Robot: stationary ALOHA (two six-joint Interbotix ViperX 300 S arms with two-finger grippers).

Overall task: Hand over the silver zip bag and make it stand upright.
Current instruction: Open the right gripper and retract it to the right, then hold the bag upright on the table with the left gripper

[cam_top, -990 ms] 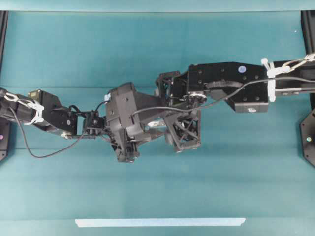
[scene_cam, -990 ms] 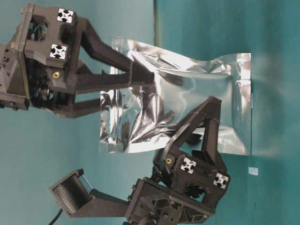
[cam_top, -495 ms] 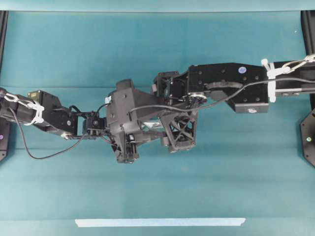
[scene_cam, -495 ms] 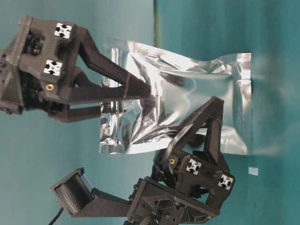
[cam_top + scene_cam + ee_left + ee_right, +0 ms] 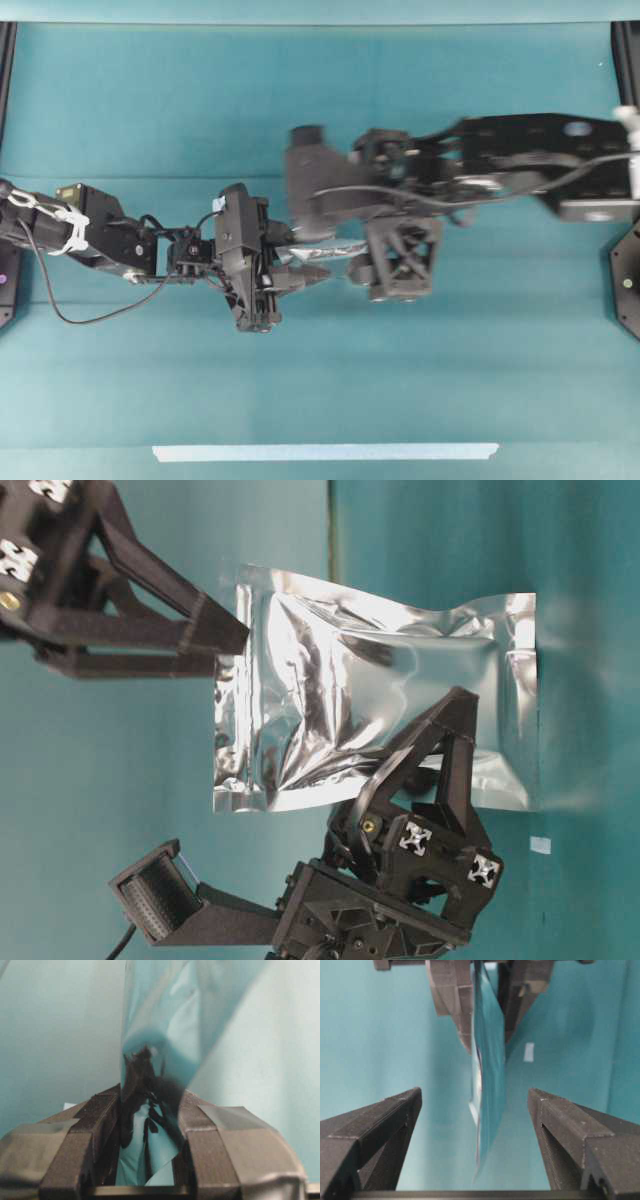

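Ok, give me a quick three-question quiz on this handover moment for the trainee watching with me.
1. True or false: the right jaws are clamped on the silver zip bag.
2. Which jaws grip the bag? A) left jaws B) right jaws C) both
3. Fill in: in the overhead view, the pale tape strip lies near the picture's ___ edge.

Key: 1 false, the right jaws stand wide open and clear of the foil. 2 A. 3 bottom.
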